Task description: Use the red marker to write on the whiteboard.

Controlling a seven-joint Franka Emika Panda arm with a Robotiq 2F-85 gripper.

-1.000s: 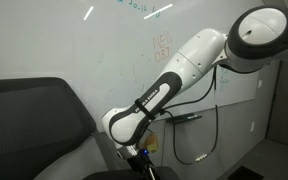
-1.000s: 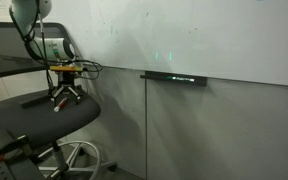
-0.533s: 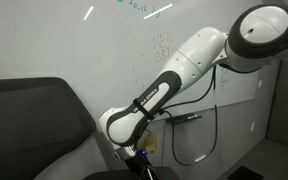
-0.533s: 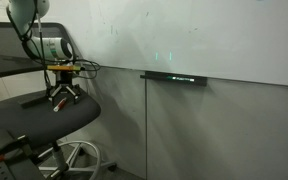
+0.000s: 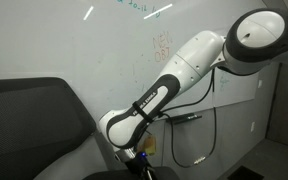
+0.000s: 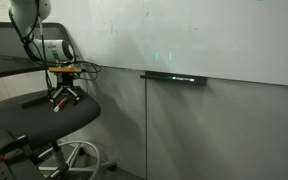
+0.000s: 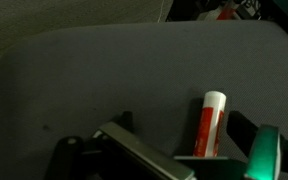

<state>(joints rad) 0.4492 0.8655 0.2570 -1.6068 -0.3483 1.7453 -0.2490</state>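
The gripper [image 6: 64, 99] is hovering low over the grey chair seat [image 7: 104, 70], jaws standing wide apart and gripping nothing. In the wrist view the red marker [image 7: 210, 128], white at one end, is lying flat on the seat between the fingers, nearer one of them. So the pickup looks like the step in hand: the next move is calling for a short descent and a squeeze across the barrel. No containers are showing. Beyond, the whiteboard [image 6: 214, 35] is waiting, well apart, its ledge [image 6: 174, 77] running below.
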